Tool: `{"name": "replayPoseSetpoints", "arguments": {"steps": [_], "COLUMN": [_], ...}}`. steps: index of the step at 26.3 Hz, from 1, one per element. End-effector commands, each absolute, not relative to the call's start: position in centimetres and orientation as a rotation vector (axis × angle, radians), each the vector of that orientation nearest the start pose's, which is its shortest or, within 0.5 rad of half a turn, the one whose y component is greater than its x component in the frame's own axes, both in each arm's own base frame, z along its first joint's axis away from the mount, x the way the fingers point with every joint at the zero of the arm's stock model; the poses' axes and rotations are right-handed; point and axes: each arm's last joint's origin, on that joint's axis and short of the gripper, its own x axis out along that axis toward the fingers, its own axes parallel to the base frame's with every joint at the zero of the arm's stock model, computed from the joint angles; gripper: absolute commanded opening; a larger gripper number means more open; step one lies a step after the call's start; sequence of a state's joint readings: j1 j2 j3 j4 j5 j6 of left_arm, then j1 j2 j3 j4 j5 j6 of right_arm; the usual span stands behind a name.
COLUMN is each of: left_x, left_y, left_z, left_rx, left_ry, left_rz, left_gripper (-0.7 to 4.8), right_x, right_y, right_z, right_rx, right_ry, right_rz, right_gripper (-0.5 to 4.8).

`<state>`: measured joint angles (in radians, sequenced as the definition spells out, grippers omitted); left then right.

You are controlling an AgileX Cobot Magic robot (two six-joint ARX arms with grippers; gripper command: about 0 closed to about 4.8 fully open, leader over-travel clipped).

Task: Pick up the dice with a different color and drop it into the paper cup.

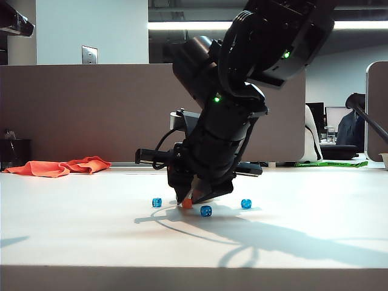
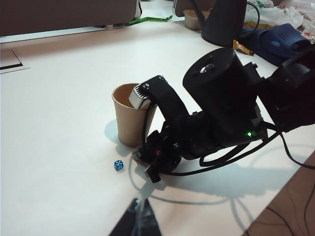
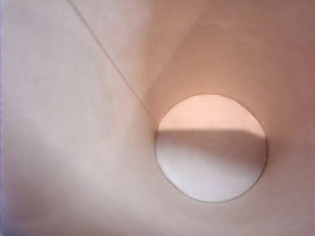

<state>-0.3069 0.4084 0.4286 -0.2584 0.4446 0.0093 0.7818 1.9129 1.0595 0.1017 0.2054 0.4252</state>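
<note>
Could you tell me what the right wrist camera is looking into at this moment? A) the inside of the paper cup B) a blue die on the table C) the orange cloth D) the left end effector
A: the right wrist view is filled by the paper cup, showing its tan inner wall, side seam and round bottom.

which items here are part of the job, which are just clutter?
Job:
- orange die, between the right tool's fingers
- paper cup, empty inside per right wrist view
- left tool: partly in view

Clutter:
- three blue dice
- orange cloth, far back
</note>
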Motion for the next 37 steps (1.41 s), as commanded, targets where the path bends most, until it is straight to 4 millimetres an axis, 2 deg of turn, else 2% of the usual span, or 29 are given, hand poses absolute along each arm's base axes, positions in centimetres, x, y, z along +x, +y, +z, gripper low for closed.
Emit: {"name": "replayPoseSetpoints", "arguments": {"steps": [1, 11, 18, 27, 33, 37], "left_x": [10.4, 10.4, 10.4, 10.4, 10.4, 10.4], "left_y": [-4.6, -4.6, -4.6, -4.6, -4.6, -4.6], "left_z": [25.4, 25.4, 25.4, 25.4, 25.4, 25.4], "left_rx": [-0.007, -0.007, -0.007, -0.007, -0.007, -0.007], "left_ry": [0.221, 0.221, 0.222, 0.223, 0.225, 0.226], "left_rz": [-0.753, -0.753, -0.753, -0.751, -0.751, -0.751], "left_gripper": [-0.06, -0.06, -0.06, -0.06, -0.06, -0.06], "right_x": [27.7, 27.8, 27.7, 27.4, 27.2, 27.2], "right_y": [26.9, 27.0, 27.6, 28.6, 28.8, 29.1], "right_z": [14.1, 14.3, 14.7, 15.8, 15.9, 16.8], "right_rx": [0.039, 0.052, 0.086, 0.105, 0.104, 0.116], "right_ry": [0.769, 0.749, 0.739, 0.692, 0.691, 0.668], "right_rz": [0.401, 0.409, 0.484, 0.522, 0.528, 0.542], "right_gripper": [0.52, 0.48, 0.49, 0.49, 0.49, 0.49]}}
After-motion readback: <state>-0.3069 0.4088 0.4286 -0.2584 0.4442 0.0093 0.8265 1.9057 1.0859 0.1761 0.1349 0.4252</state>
